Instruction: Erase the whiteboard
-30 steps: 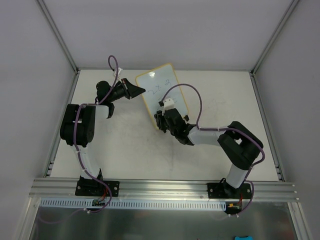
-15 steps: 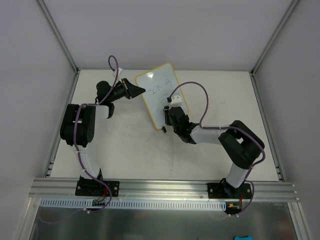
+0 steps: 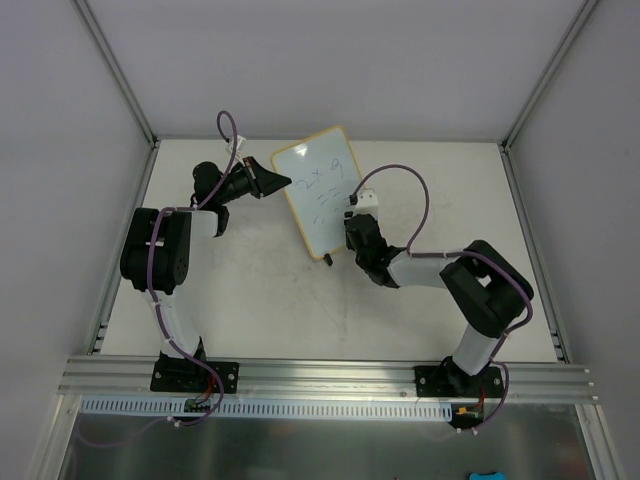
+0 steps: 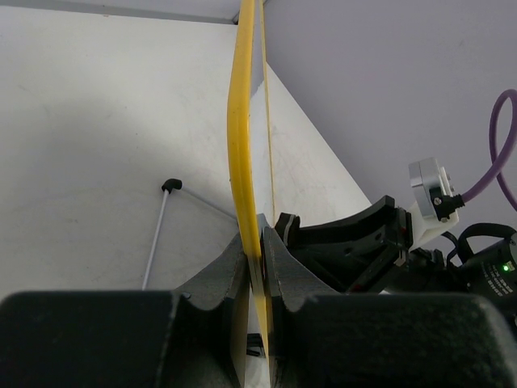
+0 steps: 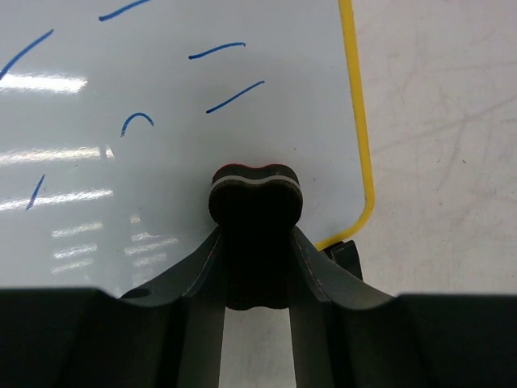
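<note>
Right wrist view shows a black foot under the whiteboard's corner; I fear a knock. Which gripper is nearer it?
Right. The right gripper, shut on the eraser, is at the whiteboard face, close to the foot; the left gripper clamps the opposite edge.

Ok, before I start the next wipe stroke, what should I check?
1. Left gripper clamped on the whiteboard frame: ok, fingers closed on the yellow edge.
2. Eraser held in the right gripper: ok.
3. Eraser over the board face, not off the edge: ok, near the lower corner.
4. Eraser pressing on the surface: cannot tell.
5. Blue writing cleared: not ok, several strokes show ahead of the eraser.
</note>
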You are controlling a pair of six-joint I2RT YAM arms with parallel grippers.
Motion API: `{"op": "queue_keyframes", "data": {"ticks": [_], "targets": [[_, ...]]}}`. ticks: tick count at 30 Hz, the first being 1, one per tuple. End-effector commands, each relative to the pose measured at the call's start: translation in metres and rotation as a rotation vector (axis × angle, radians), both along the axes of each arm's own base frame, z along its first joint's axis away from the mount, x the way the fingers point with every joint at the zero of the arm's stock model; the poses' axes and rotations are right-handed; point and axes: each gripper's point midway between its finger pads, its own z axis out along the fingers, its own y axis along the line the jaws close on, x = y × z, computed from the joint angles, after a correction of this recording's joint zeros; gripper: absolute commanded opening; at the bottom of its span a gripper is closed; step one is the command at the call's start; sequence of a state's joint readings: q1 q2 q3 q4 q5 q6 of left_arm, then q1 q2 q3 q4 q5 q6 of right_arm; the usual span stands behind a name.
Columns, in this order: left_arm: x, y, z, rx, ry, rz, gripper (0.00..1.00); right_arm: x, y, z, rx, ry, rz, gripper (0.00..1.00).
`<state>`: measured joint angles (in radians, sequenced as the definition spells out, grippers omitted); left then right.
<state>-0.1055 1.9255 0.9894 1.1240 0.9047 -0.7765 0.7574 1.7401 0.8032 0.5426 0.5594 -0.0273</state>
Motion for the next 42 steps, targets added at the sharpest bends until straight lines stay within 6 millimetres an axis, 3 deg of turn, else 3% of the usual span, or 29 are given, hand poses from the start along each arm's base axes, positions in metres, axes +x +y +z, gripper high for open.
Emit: {"op": "queue_keyframes", "data": {"ticks": [1, 15, 22, 26, 30, 37, 42], "targets": [[-0.012, -0.009, 0.025, 0.031, -0.151, -0.063, 0.0, -0.005, 0.019, 0.022, 0.055, -0.055, 0.033, 0.0], [-0.012, -0.009, 0.024, 0.034, -0.146, -0.058, 0.0, -0.022, 0.077, 0.041, 0.115, -0.103, 0.135, 0.0], [-0.013, -0.009, 0.025, 0.035, -0.15, -0.058, 0.0, -0.023, 0.089, 0.037, 0.117, -0.1, 0.153, 0.0], [-0.013, -0.009, 0.025, 0.036, -0.151, -0.059, 0.0, -0.02, 0.074, 0.03, 0.078, -0.104, 0.099, 0.0], [-0.014, -0.009, 0.025, 0.035, -0.15, -0.061, 0.0, -0.013, 0.05, 0.021, 0.175, -0.049, 0.053, 0.0], [-0.014, -0.009, 0.028, 0.035, -0.156, -0.062, 0.0, 0.001, 0.008, 0.035, 0.148, -0.087, -0.025, 0.0], [-0.014, -0.009, 0.026, 0.035, -0.152, -0.066, 0.0, 0.012, -0.006, 0.044, 0.149, -0.097, -0.021, 0.0]]}}
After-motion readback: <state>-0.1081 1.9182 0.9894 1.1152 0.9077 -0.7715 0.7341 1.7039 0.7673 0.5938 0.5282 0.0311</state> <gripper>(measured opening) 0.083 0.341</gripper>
